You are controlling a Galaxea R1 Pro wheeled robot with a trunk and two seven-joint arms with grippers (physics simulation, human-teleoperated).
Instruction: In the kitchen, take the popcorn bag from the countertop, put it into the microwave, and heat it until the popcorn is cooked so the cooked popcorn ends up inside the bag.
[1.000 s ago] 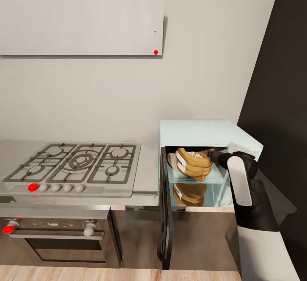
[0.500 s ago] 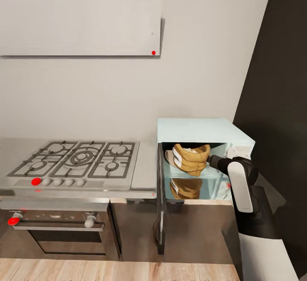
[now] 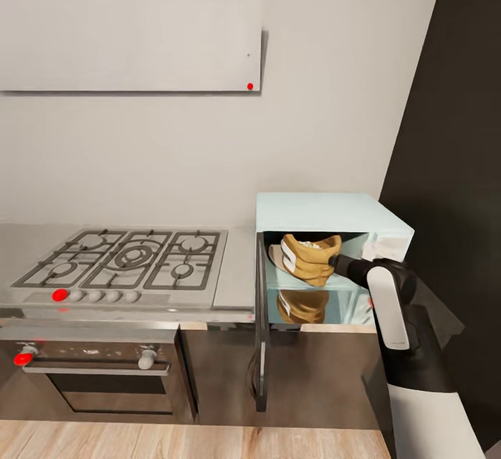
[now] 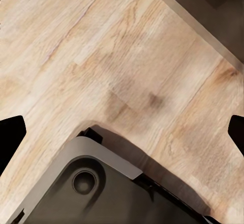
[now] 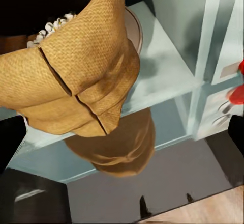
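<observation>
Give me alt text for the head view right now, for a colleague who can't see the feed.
A tan popcorn bag sits tilted inside the open mint-blue microwave, with the right arm's gripper at the bag's side. The microwave door hangs swung wide open. To the left, a gas hob is set in the grey countertop above a black oven.

A home kitchen is shown. A gas hob (image 3: 125,264) with knobs is set into a grey metal countertop (image 3: 236,275) above a built-in oven (image 3: 97,375), and a flat pale extractor hood (image 3: 132,43) is mounted on the light grey wall above. A small mint-blue microwave (image 3: 323,212) is placed on the counter beside a tall dark cabinet (image 3: 452,132), and a light wood plank floor (image 4: 101,56) is laid below.
</observation>
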